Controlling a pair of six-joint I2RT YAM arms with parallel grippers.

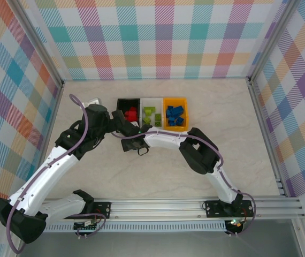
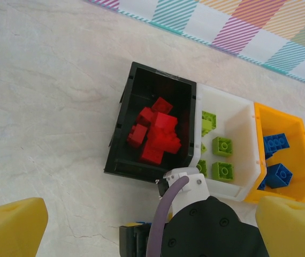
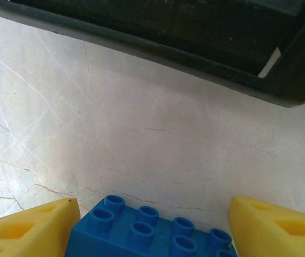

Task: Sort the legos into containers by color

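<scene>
Far centre of the worktop (image 1: 206,107), in a row: black bin (image 2: 122,120), white bin (image 2: 233,120), orange bin (image 2: 275,119). Left pincer (image 2: 150,206) hangs released and empty; right pincer (image 1: 135,145), just near of the black bin, is closing end-to-end on a blue brick (image 3: 147,230). Brick likely light, rigid and slick, so grip the flat sides, not the studs.

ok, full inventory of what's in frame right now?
black bin: 1, black, left of row
white bin: 1, white, middle
orange-yellow bin: 1, right of row
red legos: pile, count unclear, in black bin
green legos: about five, lime, in white bin
blue legos: several, in orange-yellow bin
loose blue lego: 1, near black bin
table: 1, pale marble
left gripper: yellow fingers, open, above bins
right gripper: yellow fingers, either side of loose blue lego
</scene>
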